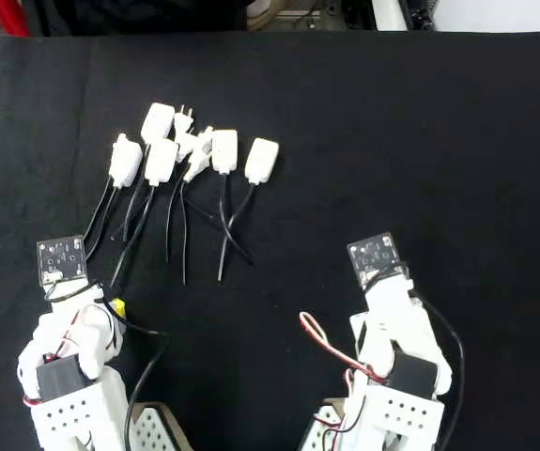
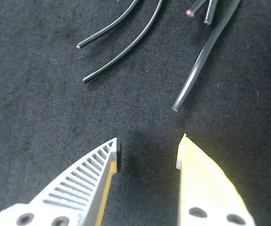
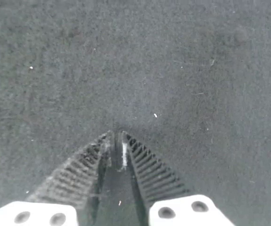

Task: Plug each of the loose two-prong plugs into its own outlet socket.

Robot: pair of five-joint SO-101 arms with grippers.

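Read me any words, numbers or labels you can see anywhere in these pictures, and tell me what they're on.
No readable text.
White outlet sockets, two-prong plugs: no print visible.
Camera boards: marks too small to read.

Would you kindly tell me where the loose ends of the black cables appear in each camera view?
High view: the cable ends lie left of centre, on the near side of the white plugs and sockets.
Left wrist view: the cable ends lie just beyond the open left pincer.
Right wrist view: bare black cloth ahead of the shut right pincer.
Shared landmark: the black cloth.
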